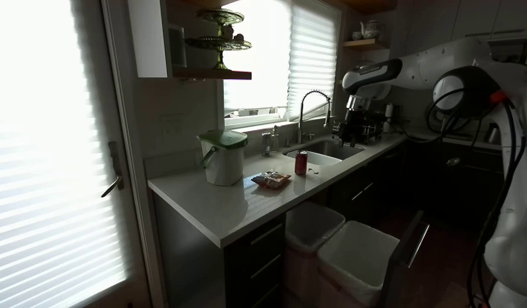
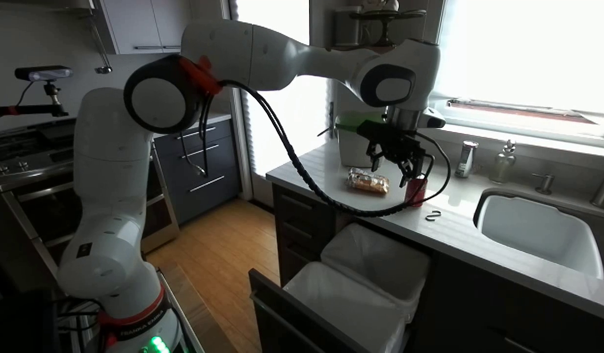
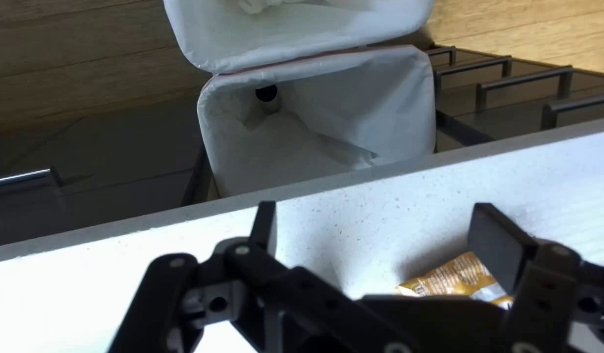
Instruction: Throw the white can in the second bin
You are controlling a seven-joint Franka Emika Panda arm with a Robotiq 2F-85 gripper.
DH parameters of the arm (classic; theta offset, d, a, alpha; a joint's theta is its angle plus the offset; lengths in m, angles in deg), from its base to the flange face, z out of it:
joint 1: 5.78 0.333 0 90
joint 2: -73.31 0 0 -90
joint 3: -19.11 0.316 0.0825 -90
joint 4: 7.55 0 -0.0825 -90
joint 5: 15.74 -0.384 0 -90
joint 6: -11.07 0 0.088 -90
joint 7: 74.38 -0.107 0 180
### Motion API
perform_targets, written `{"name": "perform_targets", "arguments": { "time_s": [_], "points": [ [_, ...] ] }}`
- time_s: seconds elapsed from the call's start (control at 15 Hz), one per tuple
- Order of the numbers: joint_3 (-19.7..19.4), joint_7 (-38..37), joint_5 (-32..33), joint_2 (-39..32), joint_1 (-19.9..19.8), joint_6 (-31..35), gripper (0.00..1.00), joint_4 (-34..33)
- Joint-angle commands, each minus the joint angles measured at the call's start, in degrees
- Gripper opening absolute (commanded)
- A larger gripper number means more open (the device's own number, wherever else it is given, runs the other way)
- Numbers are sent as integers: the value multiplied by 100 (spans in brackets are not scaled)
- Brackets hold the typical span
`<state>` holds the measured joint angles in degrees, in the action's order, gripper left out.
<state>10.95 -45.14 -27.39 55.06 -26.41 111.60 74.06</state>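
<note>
My gripper (image 2: 390, 173) is open and empty above the counter; its spread fingers show in the wrist view (image 3: 370, 211) and an exterior view (image 1: 347, 142). A pale can-shaped container (image 2: 466, 158) stands at the back of the counter by the window, also in an exterior view (image 1: 266, 144); I cannot tell if it is the white can. Two white-lined bins stand in an open drawer: the inner bin (image 1: 308, 224) (image 2: 380, 255) (image 3: 370, 98) and the outer bin (image 1: 359, 246) (image 2: 351, 314) (image 3: 302, 34). A pale cylinder with a dark round end (image 3: 267, 95) lies inside the inner bin.
An orange snack packet (image 1: 271, 179) (image 2: 368, 182) (image 3: 454, 274) and a red can (image 1: 301, 163) (image 2: 413, 190) are on the counter. A white bucket with green lid (image 1: 224, 162) stands behind. A hook (image 2: 433, 215) lies near the sink (image 2: 537, 230). The drawer front (image 2: 292, 314) is pulled out.
</note>
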Motion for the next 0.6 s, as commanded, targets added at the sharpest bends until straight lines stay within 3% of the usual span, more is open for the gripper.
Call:
{"name": "perform_targets", "arguments": {
  "time_s": [0.0,0.13,0.2,0.53],
  "points": [
    [-65,-1136,167,-783,156,-523,100,-1394],
    [-101,-1845,287,-1131,222,-549,100,-1986],
    [-2,-1257,92,-608,136,-290,100,-1176],
    [-39,-1705,182,-1033,189,-327,100,-1773]
  ]
}}
